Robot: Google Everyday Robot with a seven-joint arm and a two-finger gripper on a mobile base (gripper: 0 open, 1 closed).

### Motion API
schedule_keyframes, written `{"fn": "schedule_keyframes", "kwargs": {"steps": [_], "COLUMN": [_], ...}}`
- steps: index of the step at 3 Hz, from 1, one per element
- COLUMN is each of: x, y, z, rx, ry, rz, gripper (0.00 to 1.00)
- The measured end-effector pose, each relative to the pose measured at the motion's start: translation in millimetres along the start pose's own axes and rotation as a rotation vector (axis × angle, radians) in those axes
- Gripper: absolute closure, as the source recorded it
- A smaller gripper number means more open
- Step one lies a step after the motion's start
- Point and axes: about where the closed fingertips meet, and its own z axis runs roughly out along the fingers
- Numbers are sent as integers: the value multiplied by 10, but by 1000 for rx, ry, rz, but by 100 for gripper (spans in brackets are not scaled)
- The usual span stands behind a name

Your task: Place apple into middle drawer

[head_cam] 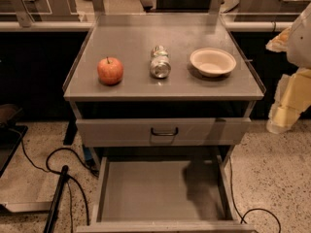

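On grey bench [131, 38] top, one row, left to right: apple [110, 71], 1, upright, stem up, toward left edge; silver can [160, 62], 1, lying on side, centre; cream bowl [213, 61], 1, right. Below top: drawer front [116, 131], 1, closed, with black handle [164, 131], 1. Lower and nearer: middle drawer [146, 193], 1, pulled open, grey floor part in shadow, well apart from apple. Around: speckled floor [277, 174]; black cables [257, 209] near left and near right. Pincer [285, 108], 1, at right edge beside bench; open or closed: cannot tell.

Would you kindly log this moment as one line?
apple: left on cabinet | middle drawer: pulled open | pincer: far right, beside cabinet
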Motion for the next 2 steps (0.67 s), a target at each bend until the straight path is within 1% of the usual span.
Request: {"fn": "schedule_keyframes", "kwargs": {"steps": [1,2], "x": [-42,-171], "y": [-30,-109], "z": [13,108], "rx": [12,9], "ry": [-17,-59], "rz": [1,-4], "gripper": [0,0]}}
